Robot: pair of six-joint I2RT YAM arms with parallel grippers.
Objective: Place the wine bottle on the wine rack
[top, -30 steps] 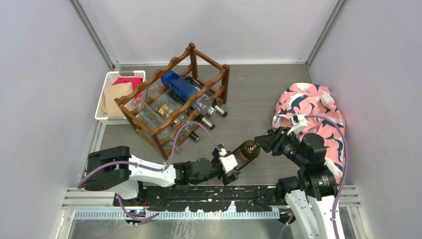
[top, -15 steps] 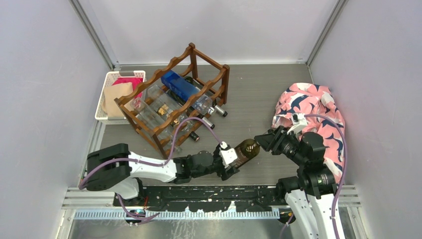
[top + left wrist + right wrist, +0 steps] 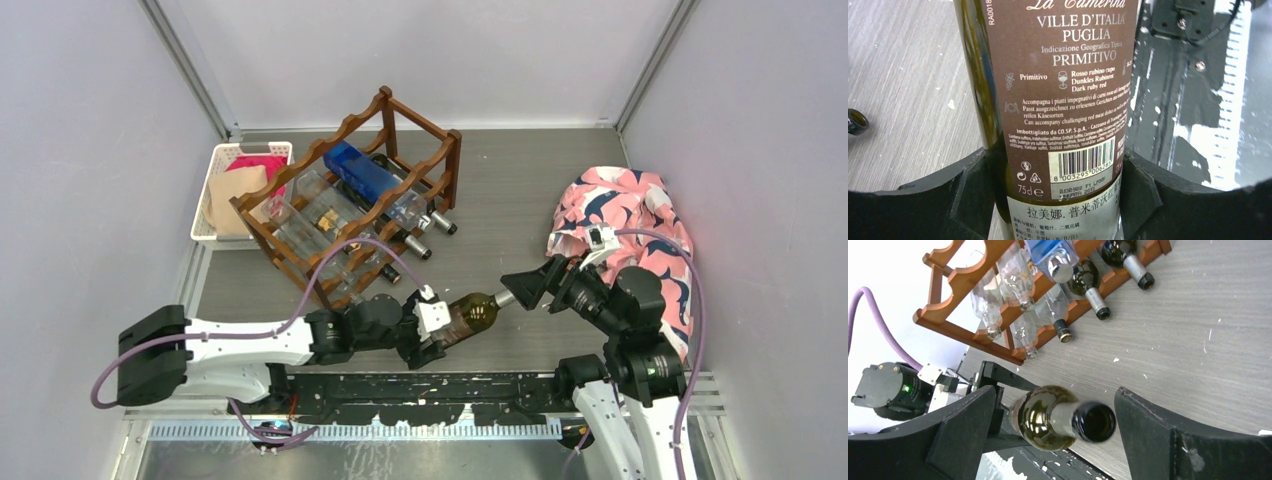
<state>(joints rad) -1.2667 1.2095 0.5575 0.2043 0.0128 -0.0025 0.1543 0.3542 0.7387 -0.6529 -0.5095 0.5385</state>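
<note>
Wine bottle (image 3: 472, 313): dark green glass, brown label with white print and a barcode, mouth uncorked, held tilted, neck up, above the table near its front edge, between the two arms and well apart from the rack. Left arm stretches low toward the right, left pincer (image 3: 432, 326) clamped on the bottle's lower body with fingers (image 3: 960, 200) pressed to both sides. Right arm bends in from the right, right pincer (image 3: 523, 285) spread wide around the neck tip, clear of the glass. Farther back the wine rack (image 3: 352, 205) stands at an angle with other bottles (image 3: 1088, 287) lying in it.
</note>
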